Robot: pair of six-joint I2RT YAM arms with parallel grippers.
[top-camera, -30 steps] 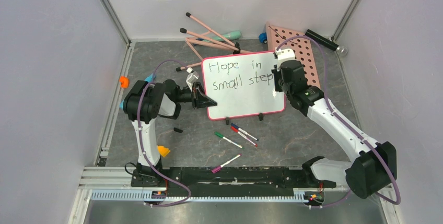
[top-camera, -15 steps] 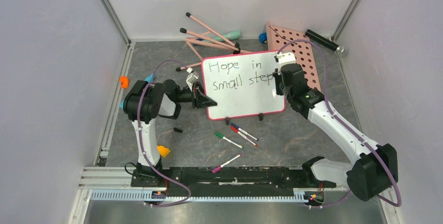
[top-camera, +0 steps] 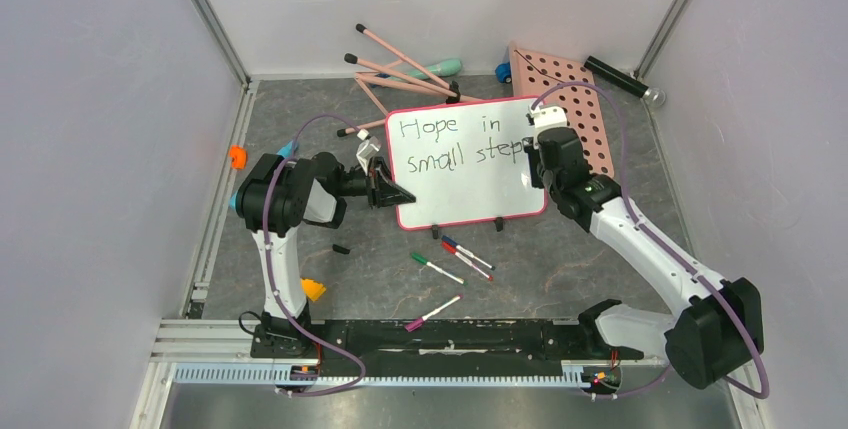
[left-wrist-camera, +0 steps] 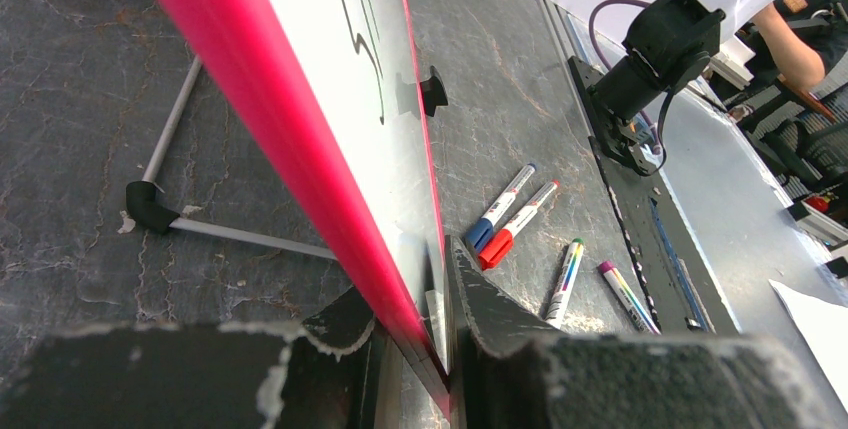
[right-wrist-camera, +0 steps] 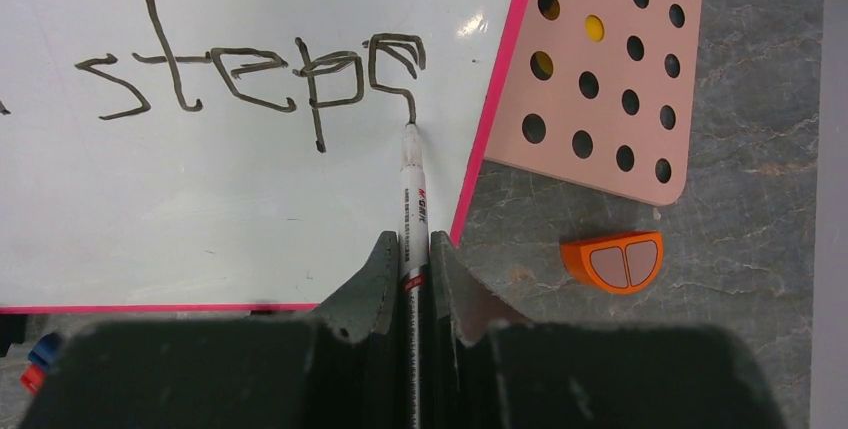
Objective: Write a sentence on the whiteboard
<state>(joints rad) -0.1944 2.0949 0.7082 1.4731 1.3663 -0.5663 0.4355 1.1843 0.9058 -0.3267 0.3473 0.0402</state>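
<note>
At the right edge of the whiteboard [right-wrist-camera: 250, 209], the right gripper [right-wrist-camera: 410, 249] pinches a white marker [right-wrist-camera: 412, 174] between its pressed fingers, the tip touching the last letter of "steps". Red print on the barrel is too small to read. The left gripper [left-wrist-camera: 415, 319] clamps the board's pink-red rim on the opposite side. The sentence [top-camera: 455, 144] reads "Hope in small steps" in two lines. The board sits mid-table between the arms, long axis left to right, beside a pink pegboard [right-wrist-camera: 610, 79].

place: robotics lab cell | evidence: plain white enclosure walls [top-camera: 90, 99]; aluminium rail [top-camera: 400, 374] beside arm bases [top-camera: 270, 334]
</note>
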